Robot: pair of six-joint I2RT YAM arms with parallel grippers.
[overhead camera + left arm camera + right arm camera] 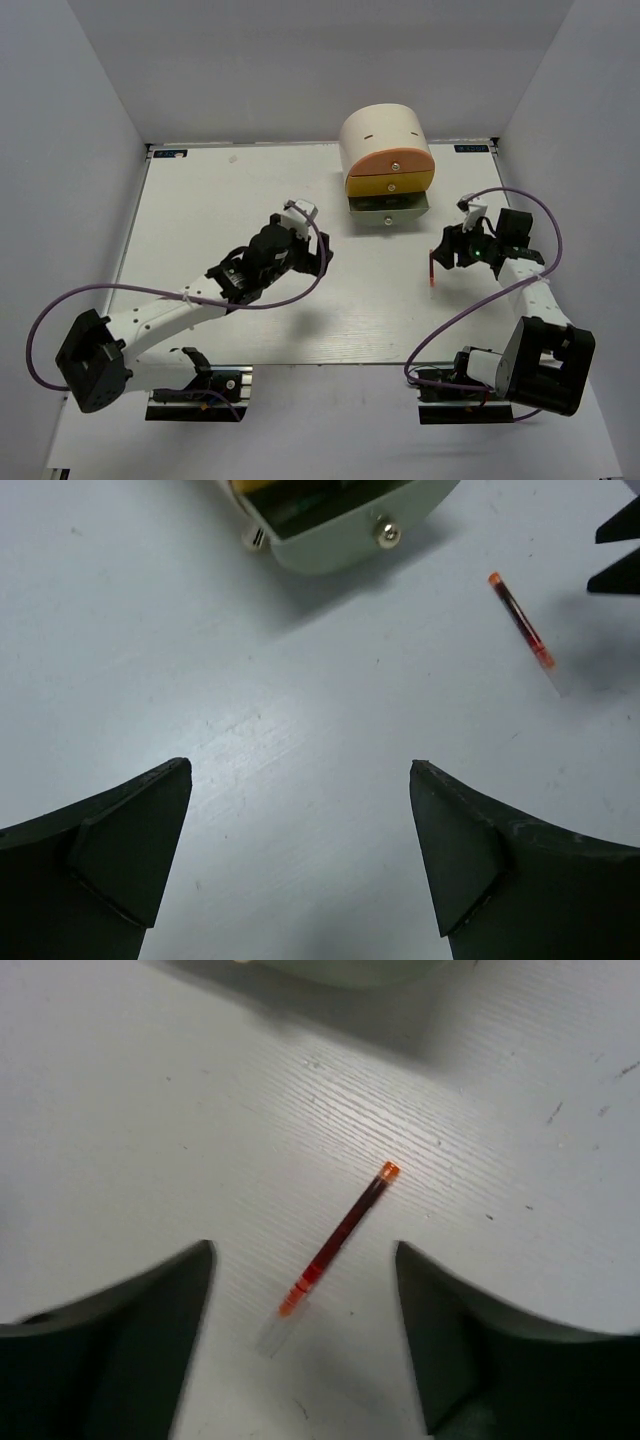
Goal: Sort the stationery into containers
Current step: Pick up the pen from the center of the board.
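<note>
While both tools stand wide open with nothing in their hold, the thin red pen with orange ends (340, 1225) lies flat on the white table (200, 220), right of centre and nearer than the cream half-cylinder desk unit (385, 135). In the wrist view, the right gripper (305, 1248) has the pen between its dark fingers without touching it. The left gripper (300, 770) hangs over bare tabletop left of the pen. At the far side, the unit's pale green bottom drawer (388, 207) stands pulled out beneath the yellow drawer (388, 185) and the orange drawer (390, 162).
</note>
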